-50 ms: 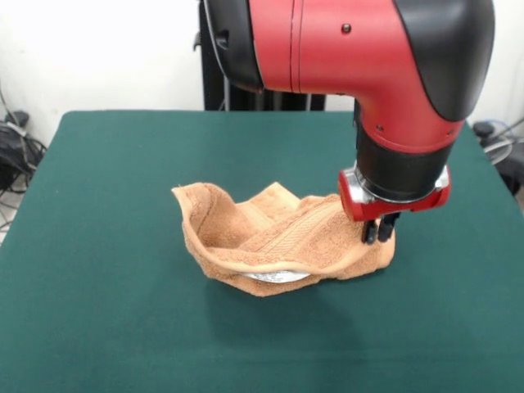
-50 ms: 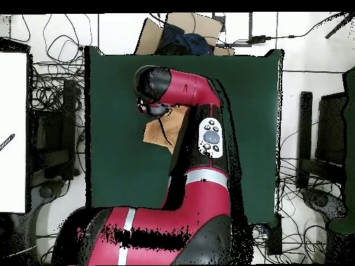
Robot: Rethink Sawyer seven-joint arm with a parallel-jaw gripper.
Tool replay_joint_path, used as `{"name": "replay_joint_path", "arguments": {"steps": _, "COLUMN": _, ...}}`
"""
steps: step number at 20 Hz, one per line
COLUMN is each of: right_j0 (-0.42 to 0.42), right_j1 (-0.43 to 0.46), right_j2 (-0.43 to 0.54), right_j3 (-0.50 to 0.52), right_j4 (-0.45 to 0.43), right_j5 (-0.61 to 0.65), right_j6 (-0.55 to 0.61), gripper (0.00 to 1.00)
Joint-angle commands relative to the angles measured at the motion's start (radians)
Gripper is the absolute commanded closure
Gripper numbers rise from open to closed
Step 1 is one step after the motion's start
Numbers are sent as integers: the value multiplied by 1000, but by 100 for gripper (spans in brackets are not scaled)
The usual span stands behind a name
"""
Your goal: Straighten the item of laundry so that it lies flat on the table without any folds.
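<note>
Your hand towel [image 1: 278, 237]: orange-brown terry, crumpled with raised folds, near the middle of the green table [image 1: 98, 246]. Your gripper [image 1: 379, 230]: fingers close together, pinching the towel's edge nearest the table's right side.
</note>
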Motion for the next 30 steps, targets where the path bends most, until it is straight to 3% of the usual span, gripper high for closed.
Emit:
{"name": "replay_joint_path", "arguments": {"steps": 1, "right_j0": 4, "right_j1": 5, "right_j2": 57, "right_j3": 85, "right_j4": 25, "right_j5": 15, "right_j6": 183, "gripper": 100}}
{"name": "replay_joint_path", "arguments": {"steps": 10, "right_j0": 8, "right_j1": 0, "right_j2": 63, "right_j3": 107, "right_j4": 33, "right_j5": -9, "right_j6": 190, "gripper": 100}}
{"name": "replay_joint_path", "arguments": {"steps": 14, "right_j0": 59, "right_j1": -45, "right_j2": 39, "right_j3": 163, "right_j4": 44, "right_j5": -62, "right_j6": 273, "gripper": 100}}
{"name": "replay_joint_path", "arguments": {"steps": 21, "right_j0": 144, "right_j1": -149, "right_j2": -21, "right_j3": 220, "right_j4": 68, "right_j5": -24, "right_j6": 373, "gripper": 100}}
{"name": "replay_joint_path", "arguments": {"steps": 30, "right_j0": 145, "right_j1": -119, "right_j2": -28, "right_j3": 150, "right_j4": 85, "right_j5": 26, "right_j6": 378, "gripper": 100}}
